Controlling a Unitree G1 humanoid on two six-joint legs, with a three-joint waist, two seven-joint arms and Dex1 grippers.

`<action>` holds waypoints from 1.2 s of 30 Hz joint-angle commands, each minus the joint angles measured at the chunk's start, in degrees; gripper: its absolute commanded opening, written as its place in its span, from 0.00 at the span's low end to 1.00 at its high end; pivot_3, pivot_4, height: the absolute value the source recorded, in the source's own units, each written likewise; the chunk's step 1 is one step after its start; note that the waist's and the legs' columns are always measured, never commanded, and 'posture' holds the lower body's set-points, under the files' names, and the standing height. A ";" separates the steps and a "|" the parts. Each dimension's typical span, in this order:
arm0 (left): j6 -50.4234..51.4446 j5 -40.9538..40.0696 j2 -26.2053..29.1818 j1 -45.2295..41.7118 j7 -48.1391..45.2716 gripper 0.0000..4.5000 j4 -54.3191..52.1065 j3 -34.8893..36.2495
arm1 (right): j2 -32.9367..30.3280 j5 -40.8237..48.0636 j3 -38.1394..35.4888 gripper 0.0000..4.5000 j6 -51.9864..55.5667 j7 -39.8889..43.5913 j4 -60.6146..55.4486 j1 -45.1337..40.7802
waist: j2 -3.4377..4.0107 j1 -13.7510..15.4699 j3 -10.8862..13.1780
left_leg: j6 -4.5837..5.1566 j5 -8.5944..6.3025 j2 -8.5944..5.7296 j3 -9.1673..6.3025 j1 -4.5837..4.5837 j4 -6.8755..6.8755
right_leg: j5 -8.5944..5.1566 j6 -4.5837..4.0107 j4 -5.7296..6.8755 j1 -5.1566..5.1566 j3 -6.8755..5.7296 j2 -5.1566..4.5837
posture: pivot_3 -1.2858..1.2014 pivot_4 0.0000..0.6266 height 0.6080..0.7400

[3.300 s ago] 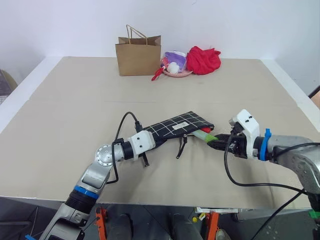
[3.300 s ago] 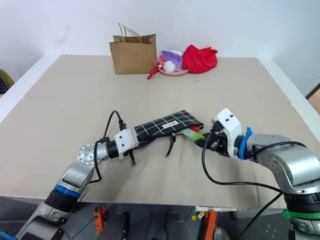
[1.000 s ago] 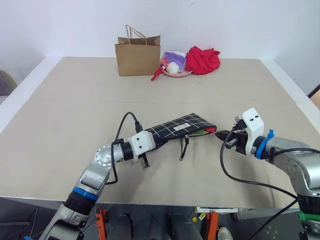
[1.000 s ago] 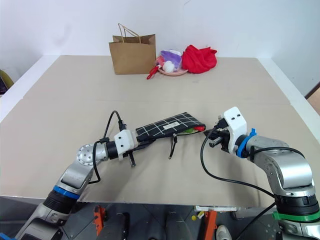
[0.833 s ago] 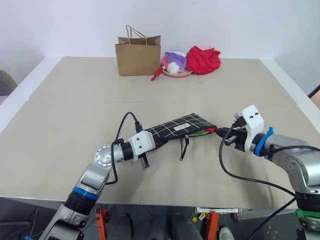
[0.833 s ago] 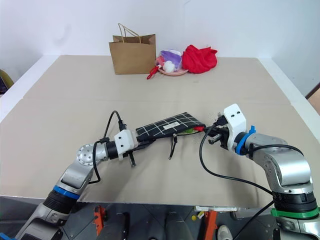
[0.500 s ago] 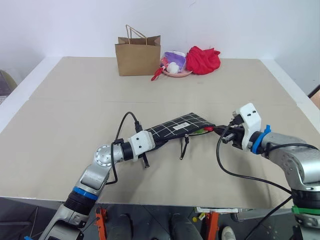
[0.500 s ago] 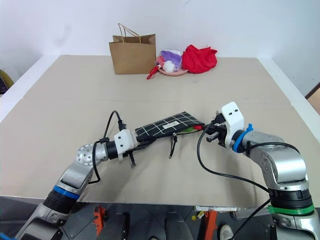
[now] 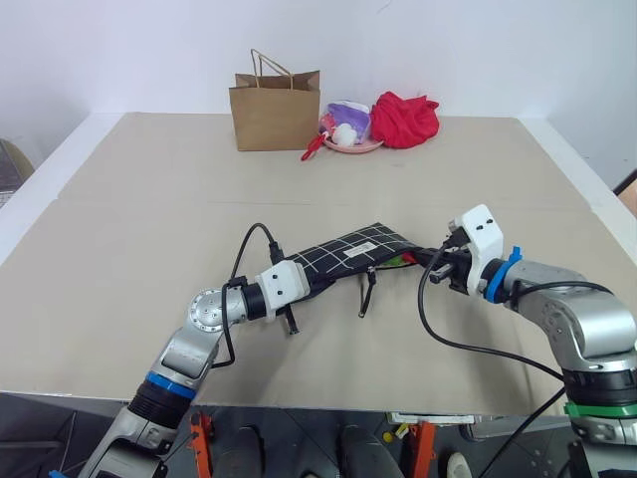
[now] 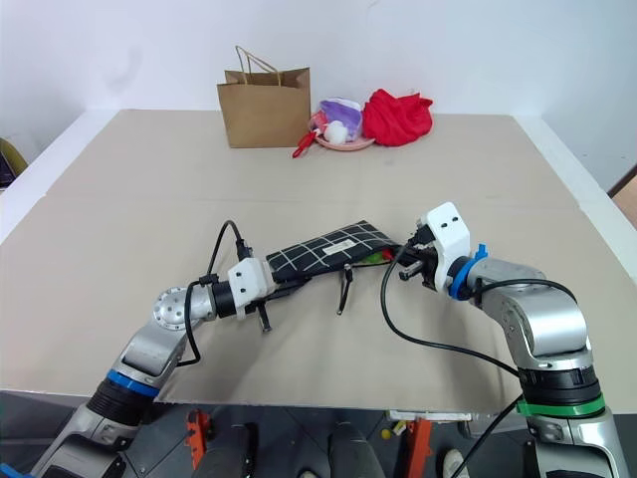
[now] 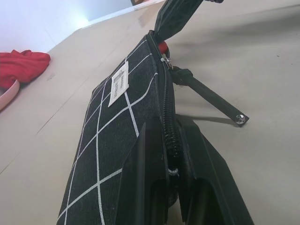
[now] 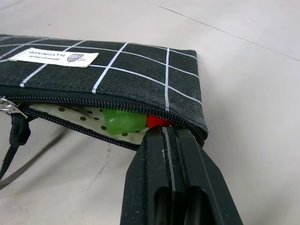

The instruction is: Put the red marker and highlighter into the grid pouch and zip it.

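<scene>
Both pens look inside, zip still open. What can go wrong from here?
Right gripper, shut, sits at the grid pouch mouth against the red marker; withdrawing may drag it or the highlighter out. Left gripper clamps only one end, so tugging the pull cord may twist the pouch.

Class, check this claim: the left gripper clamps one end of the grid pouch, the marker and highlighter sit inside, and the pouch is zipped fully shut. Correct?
Not quite. The grid pouch is still partly unzipped: the right wrist view shows the highlighter and red marker through the gap. The left gripper does clamp one end.
</scene>
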 commanded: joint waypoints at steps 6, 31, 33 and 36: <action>-0.29 -0.74 0.07 -0.93 0.00 0.00 -1.83 0.26 | -1.80 5.20 -5.16 0.07 3.84 2.14 -6.88 1.54 | 0.00 0.06 0.00 | 0.00 0.00 0.00 0.00 -0.01 -0.02 | -0.01 0.01 0.00 0.00 0.00 0.00 | 0.52 0.24 1.00; 0.24 -1.64 -0.09 -0.78 0.39 0.00 -2.81 0.62 | 4.67 12.20 0.37 1.00 7.07 -1.02 -9.44 2.99 | -0.04 -0.03 0.02 | 0.08 0.06 0.00 -0.05 -0.02 -0.03 | 0.03 0.00 0.00 -0.02 -0.04 0.00 | 0.52 0.24 1.00; 0.32 -1.49 -0.20 -0.71 0.63 0.00 -2.89 0.53 | 6.03 12.26 0.83 0.83 7.60 -1.95 -9.47 2.20 | -0.04 -0.04 0.02 | 0.08 0.06 0.00 -0.06 -0.02 -0.08 | 0.01 -0.01 0.00 -0.03 -0.06 0.01 | 0.52 0.24 1.00; 0.53 -1.31 -0.42 -0.70 0.97 0.00 -3.03 0.46 | 7.56 11.81 1.45 0.47 7.97 -3.37 -9.22 1.88 | -0.04 -0.02 0.02 | 0.08 0.06 0.00 -0.07 -0.02 -0.08 | 0.02 -0.02 0.00 -0.02 -0.06 0.01 | 0.52 0.24 1.00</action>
